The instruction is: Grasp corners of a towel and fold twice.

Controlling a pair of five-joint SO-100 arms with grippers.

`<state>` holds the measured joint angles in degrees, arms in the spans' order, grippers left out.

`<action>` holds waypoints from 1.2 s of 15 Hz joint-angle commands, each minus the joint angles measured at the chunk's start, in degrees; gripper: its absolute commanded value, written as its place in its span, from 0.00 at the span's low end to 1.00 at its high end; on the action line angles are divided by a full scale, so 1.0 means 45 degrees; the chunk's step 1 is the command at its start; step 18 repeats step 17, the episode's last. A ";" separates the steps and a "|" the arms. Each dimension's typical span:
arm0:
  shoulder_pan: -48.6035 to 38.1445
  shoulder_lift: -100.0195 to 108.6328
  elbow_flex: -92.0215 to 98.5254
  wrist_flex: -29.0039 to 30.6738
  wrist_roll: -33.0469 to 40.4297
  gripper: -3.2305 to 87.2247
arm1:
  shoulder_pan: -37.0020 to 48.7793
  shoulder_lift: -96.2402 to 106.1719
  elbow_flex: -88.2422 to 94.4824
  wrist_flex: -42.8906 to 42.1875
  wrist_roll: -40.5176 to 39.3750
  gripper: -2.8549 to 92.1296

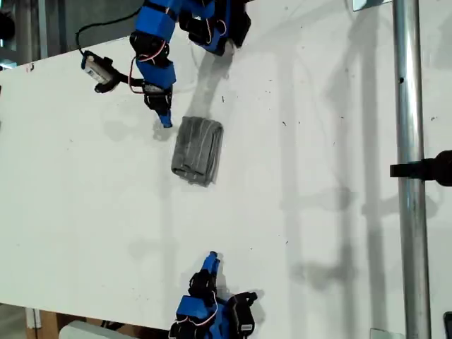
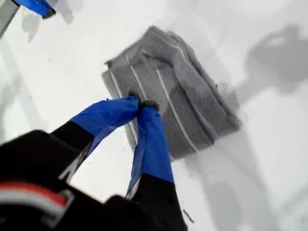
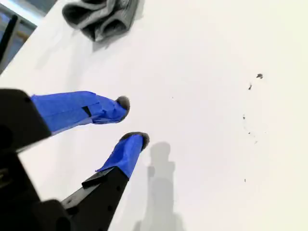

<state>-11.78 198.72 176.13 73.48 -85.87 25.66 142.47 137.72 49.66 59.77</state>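
The folded towel (image 1: 197,150) lies on the white worktop (image 1: 318,212). My first hand (image 2: 142,103) hovers beside it, tips together and empty. My second hand (image 3: 129,120), well apart, rests parted.

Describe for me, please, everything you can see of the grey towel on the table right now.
The towel is grey soft terry-looking cloth with thin pale stripes, folded into a compact, thick, roughly rectangular bundle. Its layered edges show, slightly rumpled. It lies flat on the white table, near the exterior view's upper middle. My first gripper, jaws closed, sits just beside it, holding nothing; whether it touches is unclear. My second gripper is well away, open.
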 commanded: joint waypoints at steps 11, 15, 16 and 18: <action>0.0703 0.0039 0.0527 0.0273 0.6016 0.15 | 0.0078 1.0156 0.6211 0.7539 0.5215 0.10; 0.0703 0.0039 0.0527 0.0273 0.6016 0.15 | -0.0039 1.0156 0.6211 0.7539 0.5215 0.10; 0.0703 0.0039 0.0527 0.0273 0.6016 0.15 | -0.0039 1.0156 0.6211 0.7539 0.5215 0.10; 0.0703 0.0039 0.0527 0.0273 0.6016 0.15 | -0.0039 1.0156 0.6211 0.7539 0.5215 0.10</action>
